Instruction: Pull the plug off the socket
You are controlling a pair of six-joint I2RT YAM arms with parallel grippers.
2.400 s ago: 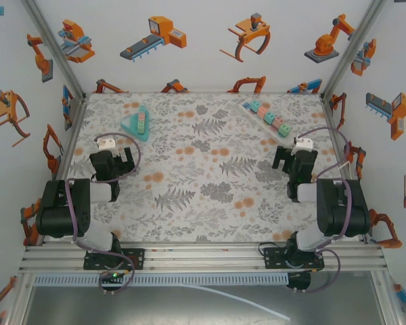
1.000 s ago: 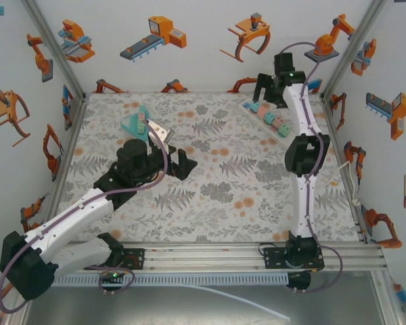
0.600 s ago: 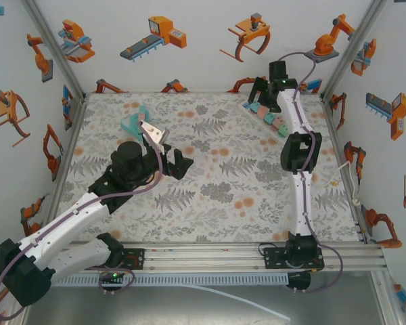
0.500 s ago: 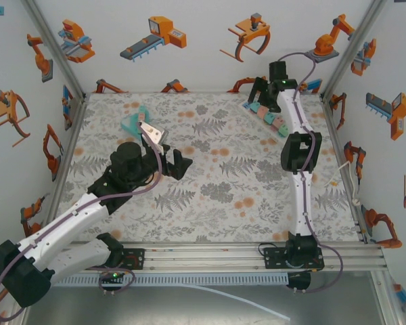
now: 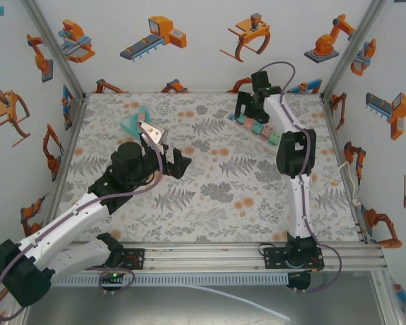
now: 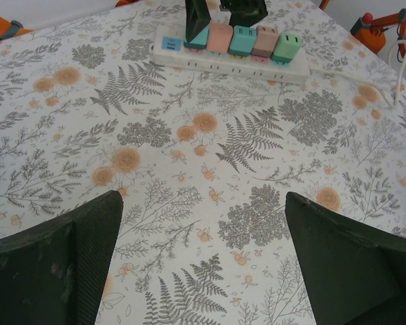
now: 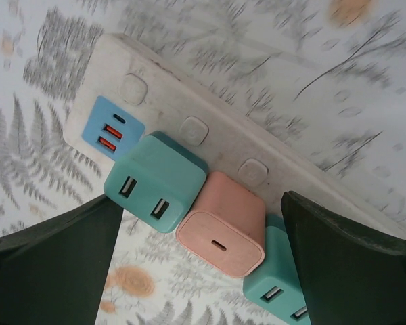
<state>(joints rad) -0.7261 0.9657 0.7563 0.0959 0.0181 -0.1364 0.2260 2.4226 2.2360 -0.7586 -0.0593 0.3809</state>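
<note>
Right pincer (image 7: 201, 261), released, hangs over pink plug (image 7: 223, 227); teal plugs (image 7: 155, 181) crowd both sides on the strip (image 7: 271, 145).

1. The middle of the table (image 5: 216, 196) is wide open, nothing but flowery cloth between the left gripper (image 6: 201, 203) and the power strip (image 6: 257, 69).
2. The plugs on the strip sit packed shoulder to shoulder. The teal plug (image 7: 155, 181) and pink plug (image 7: 223, 227) butt right up, so no finger fits between them.
3. The right gripper (image 7: 201, 200) hangs over that end, jaws spread wide, one finger on either side of the plug row.
4. The right arm (image 5: 294, 149) blocks the near-right approach.
5. A teal triangle thing (image 5: 130, 124) sits far left, and a white cable (image 6: 397, 68) loops far right.
</note>
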